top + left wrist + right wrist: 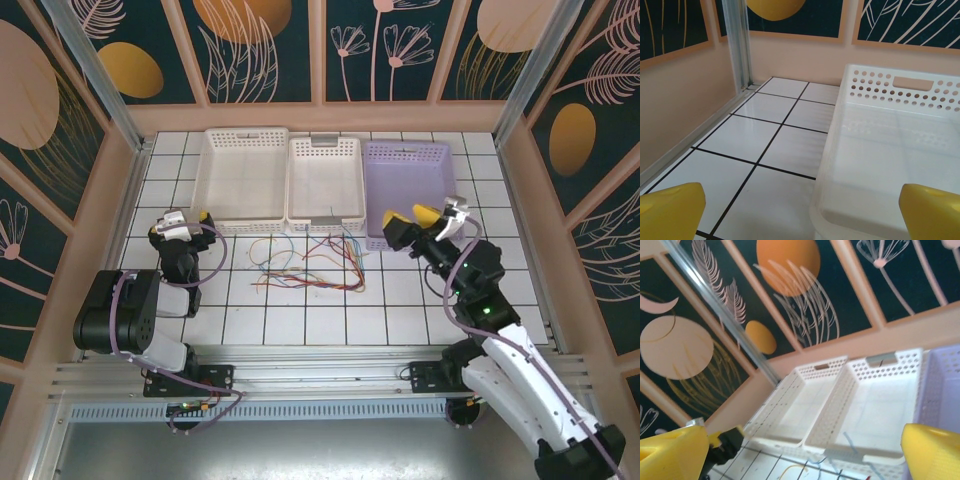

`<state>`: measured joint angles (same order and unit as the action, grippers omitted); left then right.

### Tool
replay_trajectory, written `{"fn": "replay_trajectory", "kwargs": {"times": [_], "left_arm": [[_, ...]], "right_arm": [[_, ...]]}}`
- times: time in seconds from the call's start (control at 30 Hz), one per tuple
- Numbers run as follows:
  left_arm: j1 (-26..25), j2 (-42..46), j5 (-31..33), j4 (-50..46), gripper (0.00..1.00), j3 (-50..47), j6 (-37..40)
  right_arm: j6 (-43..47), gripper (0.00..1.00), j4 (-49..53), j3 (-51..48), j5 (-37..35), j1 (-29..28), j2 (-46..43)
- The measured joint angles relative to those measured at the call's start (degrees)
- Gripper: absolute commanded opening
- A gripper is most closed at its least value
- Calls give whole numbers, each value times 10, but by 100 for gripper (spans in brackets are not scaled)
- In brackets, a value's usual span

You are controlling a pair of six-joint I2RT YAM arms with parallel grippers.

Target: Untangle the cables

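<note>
Yellow-fingered, my left hand (186, 220) and my right hand (412, 216) are both spread wide and hold nothing. Between them the cables (312, 268) lie in a messy pile on the worktop (400, 305), just before the middle white basket (325, 185).

Top camera looks down from behind the arm bases (190, 378) over the tiled table (300, 320). Left gripper (192, 222) camera sits low, close against the left white basket (890, 150). Right gripper (410, 217) camera angles upward from farther back, sharing all three baskets (875, 410).
</note>
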<state>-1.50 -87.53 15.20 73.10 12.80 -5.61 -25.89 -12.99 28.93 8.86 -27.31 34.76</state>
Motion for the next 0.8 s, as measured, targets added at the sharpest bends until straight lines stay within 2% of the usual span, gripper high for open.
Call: {"fn": "replay_trajectory", "kwargs": {"times": [0.27, 0.43, 0.6, 0.8], "left_arm": [[0, 0, 0, 0, 99, 0, 0], [0, 0, 0, 0, 99, 0, 0], [0, 0, 0, 0, 99, 0, 0], [0, 0, 0, 0, 99, 0, 0]], "right_arm": [[25, 99, 62, 57, -120, -133, 148], [33, 99, 72, 61, -180, -189, 176], [33, 99, 56, 61, -203, -209, 212], [28, 99, 77, 84, -225, -216, 308]]}}
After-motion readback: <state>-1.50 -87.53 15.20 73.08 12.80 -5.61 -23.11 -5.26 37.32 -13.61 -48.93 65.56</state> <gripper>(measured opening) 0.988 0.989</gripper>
